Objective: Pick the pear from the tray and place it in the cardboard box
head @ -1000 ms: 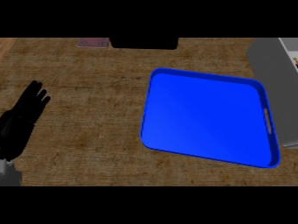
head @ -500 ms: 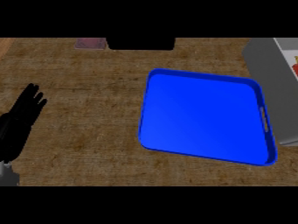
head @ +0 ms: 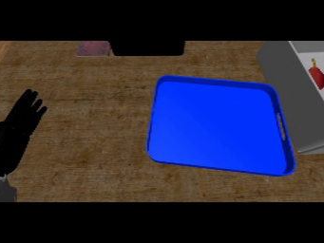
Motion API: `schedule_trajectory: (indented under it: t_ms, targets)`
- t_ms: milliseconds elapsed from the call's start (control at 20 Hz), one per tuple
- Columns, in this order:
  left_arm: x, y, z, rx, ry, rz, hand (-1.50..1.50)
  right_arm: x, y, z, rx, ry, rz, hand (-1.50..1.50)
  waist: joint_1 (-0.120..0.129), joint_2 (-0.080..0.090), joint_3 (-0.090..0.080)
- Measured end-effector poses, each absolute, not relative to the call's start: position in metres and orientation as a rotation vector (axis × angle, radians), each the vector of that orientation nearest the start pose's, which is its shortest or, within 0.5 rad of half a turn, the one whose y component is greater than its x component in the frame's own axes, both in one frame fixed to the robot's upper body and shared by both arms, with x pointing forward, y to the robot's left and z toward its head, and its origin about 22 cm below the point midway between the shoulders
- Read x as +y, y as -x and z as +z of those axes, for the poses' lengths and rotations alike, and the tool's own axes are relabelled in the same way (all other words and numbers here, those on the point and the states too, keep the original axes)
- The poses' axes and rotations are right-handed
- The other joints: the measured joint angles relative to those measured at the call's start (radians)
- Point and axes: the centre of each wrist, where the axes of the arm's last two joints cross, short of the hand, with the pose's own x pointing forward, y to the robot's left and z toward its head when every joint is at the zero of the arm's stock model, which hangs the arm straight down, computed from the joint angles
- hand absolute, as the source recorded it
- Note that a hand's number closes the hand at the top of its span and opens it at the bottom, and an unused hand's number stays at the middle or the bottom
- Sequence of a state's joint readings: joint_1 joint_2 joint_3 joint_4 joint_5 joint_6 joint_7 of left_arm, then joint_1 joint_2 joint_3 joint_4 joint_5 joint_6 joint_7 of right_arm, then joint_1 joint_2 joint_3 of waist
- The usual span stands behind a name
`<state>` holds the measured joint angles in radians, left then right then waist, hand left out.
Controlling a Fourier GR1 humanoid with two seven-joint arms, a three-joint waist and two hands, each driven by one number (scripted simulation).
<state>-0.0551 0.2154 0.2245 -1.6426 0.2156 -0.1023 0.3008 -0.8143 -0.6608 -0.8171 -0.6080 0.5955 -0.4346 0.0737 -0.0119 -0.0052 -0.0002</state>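
Note:
The blue tray (head: pixel 217 124) lies at the centre right of the wooden counter with nothing on it. To the tray's right stands a grey container (head: pixel 290 71), cut off by the view's edge, and the small red pear with a yellow stem (head: pixel 319 78) lies inside it. My left hand (head: pixel 14 130) rests at the left edge, open with straight fingers pointing up, well apart from the tray. My right hand is out of view.
A small pinkish object (head: pixel 93 48) and a black block (head: pixel 149 47) sit at the counter's far edge. Bare wooden counter (head: pixel 94 142) lies between my left hand and the tray.
Everything has slid slightly to the left in the view, the tray, the grey container and my left hand alike. The red pear shows a little further in from the right edge.

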Motion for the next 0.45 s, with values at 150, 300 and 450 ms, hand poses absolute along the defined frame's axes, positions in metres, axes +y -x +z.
schedule_trajectory:
  t_ms: [150,300,450]
  targets:
    - [0.328,-0.244,0.054,-1.436,-0.065,0.057,0.00,-0.505,-0.334,0.152,-1.316,1.211,-0.476,-1.50,0.000,0.000,0.000]
    - [0.326,-0.245,0.055,-1.437,-0.063,0.056,0.00,-0.512,-0.318,0.160,-1.334,1.204,-0.463,-1.50,0.002,0.001,0.000]
    - [0.322,-0.243,0.054,-1.441,-0.062,0.053,0.00,-0.522,-0.298,0.157,-1.342,1.203,-0.452,-1.50,0.005,0.002,0.000]
